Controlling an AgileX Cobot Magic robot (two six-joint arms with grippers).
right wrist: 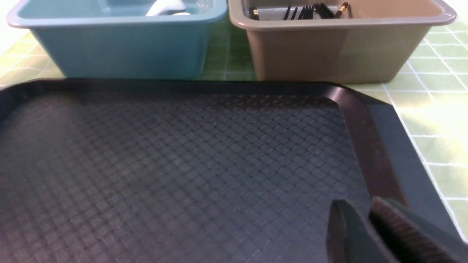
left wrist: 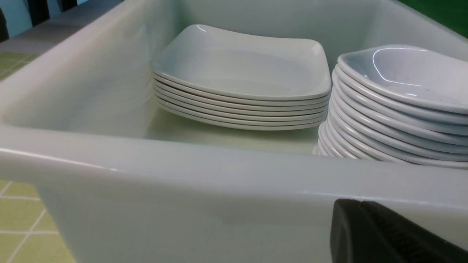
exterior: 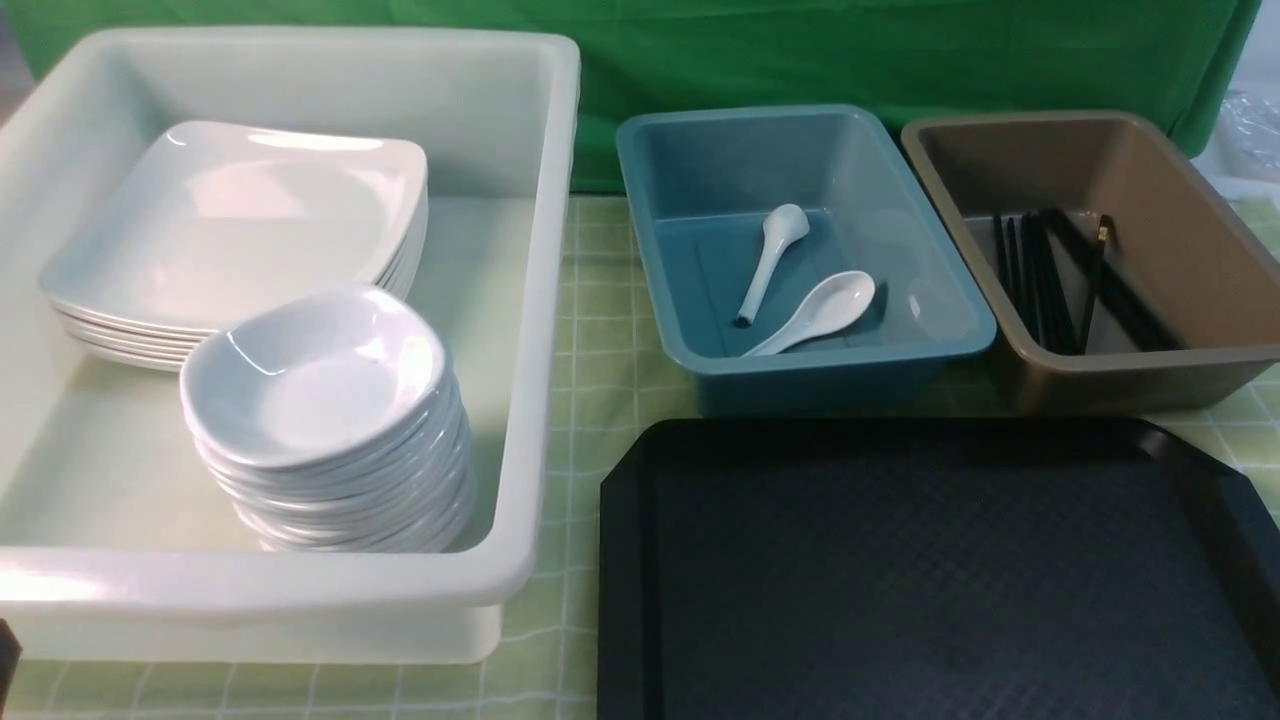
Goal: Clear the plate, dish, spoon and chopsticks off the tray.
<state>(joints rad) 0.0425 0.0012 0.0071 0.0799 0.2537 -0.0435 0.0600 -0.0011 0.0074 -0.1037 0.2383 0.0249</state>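
Observation:
The black tray (exterior: pixel 930 580) lies bare at the front right, with nothing on its textured floor (right wrist: pixel 182 164). A plate (exterior: pixel 240 210) tops a stack of several in the white bin (exterior: pixel 540 300), and a dish (exterior: pixel 310 370) tops a taller stack beside it. Two white spoons (exterior: pixel 775 255) lie in the blue bin (exterior: pixel 650 250). Black chopsticks (exterior: pixel 1097 270), one with a gold band, rest in the brown bin (exterior: pixel 1190 200). My left gripper (left wrist: pixel 351 204) is shut, outside the white bin's near wall. My right gripper (right wrist: pixel 358 204) hovers over the tray's right corner, fingers slightly apart and holding nothing.
All three bins stand on a green checked cloth (exterior: pixel 600 350), the white one to the left of the tray, the blue and brown ones just behind it. A green curtain (exterior: pixel 800 50) closes off the back. A narrow strip of cloth separates tray and white bin.

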